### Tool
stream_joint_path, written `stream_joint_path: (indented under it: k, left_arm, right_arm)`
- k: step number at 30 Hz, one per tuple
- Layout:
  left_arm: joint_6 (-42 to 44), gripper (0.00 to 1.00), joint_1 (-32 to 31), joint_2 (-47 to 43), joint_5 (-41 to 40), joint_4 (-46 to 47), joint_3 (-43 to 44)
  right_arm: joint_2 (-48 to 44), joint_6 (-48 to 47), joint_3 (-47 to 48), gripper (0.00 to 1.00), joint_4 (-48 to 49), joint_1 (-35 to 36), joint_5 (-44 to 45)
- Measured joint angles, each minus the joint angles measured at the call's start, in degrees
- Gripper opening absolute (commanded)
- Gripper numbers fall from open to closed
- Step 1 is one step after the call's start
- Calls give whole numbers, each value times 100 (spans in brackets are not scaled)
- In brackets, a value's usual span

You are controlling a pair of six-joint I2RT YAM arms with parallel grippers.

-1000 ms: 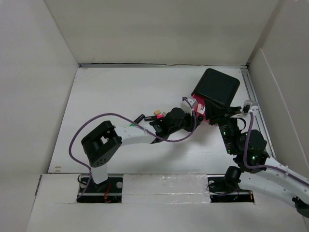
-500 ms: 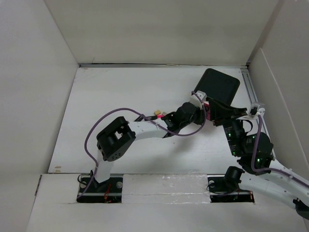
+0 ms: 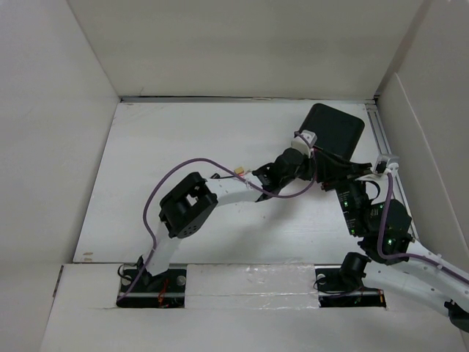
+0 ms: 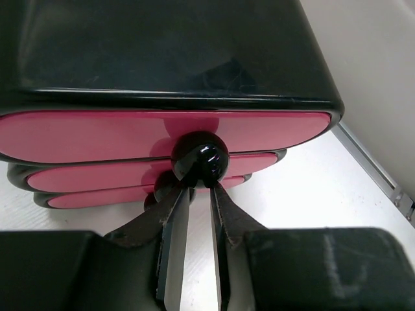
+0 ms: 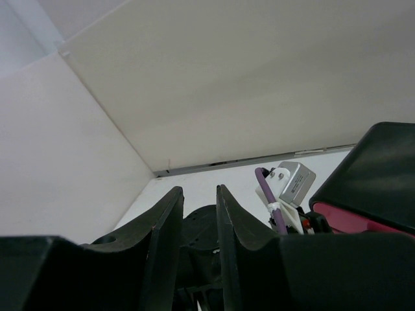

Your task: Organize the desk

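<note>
Pushing the top drawer (image 4: 97, 135) home on the box (image 3: 333, 130), far right on the counter (image 3: 183, 139).
My left pincer (image 4: 199, 192) is nearly closed, tips against the knob (image 4: 199, 157); gripping or just pressing, I cannot tell. Right pincer (image 5: 198, 194) hangs released beside the box. A second ago the drawer stuck out pink; now it sits flush.

Your 2 arms match: the left arm (image 3: 236, 193) and right arm (image 3: 425, 270) have white links between blocky black joints, and a purple cable (image 3: 192, 160) loops along each. Small green lights (image 3: 354, 229) glow on the right arm's black wrist, while the left gripper (image 4: 200, 190) shows dark fingers (image 4: 174, 240) with pale inner faces
</note>
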Motion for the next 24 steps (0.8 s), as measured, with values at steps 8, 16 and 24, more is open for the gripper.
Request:
stream_joint_path:
  k: [8, 16, 24]
  left_arm:
    - [-31, 63, 13, 136, -103, -28, 192]
    - [22, 57, -96, -697, -538, 310, -977]
    - [35, 53, -243, -918, -645, 509, -1093]
  right_arm:
    - [11, -2, 0, 33, 0, 0, 0]
    - [50, -2, 0, 33, 2, 0, 0]
    - [87, -2, 0, 33, 0, 0, 0]
